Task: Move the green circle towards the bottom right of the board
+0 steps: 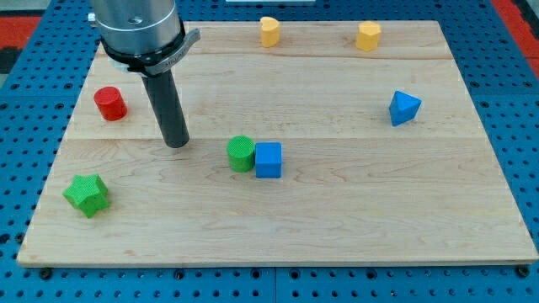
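Observation:
The green circle [241, 153] stands near the board's middle, touching the blue cube [269, 160] on its right. My tip [177, 143] rests on the board to the left of the green circle, with a gap of about a block's width between them. The rod rises from it to the arm's grey body at the view's top left.
A red cylinder [109, 103] stands at the left. A green star [87, 194] lies at the lower left. Two yellow blocks [269, 31] [367, 36] sit near the top edge. A blue triangle [404, 108] is at the right. The wooden board [379, 219] lies on a blue pegboard.

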### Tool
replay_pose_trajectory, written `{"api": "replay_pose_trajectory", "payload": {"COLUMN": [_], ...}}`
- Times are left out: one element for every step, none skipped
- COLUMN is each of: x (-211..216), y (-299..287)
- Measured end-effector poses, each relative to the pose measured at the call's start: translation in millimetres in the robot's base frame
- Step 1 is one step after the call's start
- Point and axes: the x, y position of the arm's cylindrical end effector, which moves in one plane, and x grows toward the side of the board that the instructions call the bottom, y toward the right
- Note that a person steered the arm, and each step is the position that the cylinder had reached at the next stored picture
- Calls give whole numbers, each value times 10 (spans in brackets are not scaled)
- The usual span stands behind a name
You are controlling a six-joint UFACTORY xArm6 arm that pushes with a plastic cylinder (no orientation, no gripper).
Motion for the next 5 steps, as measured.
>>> {"api": "replay_pose_trajectory", "payload": {"x": [-102, -95, -77, 571, 860], "y": [332, 859, 1163, 1051, 831]}}
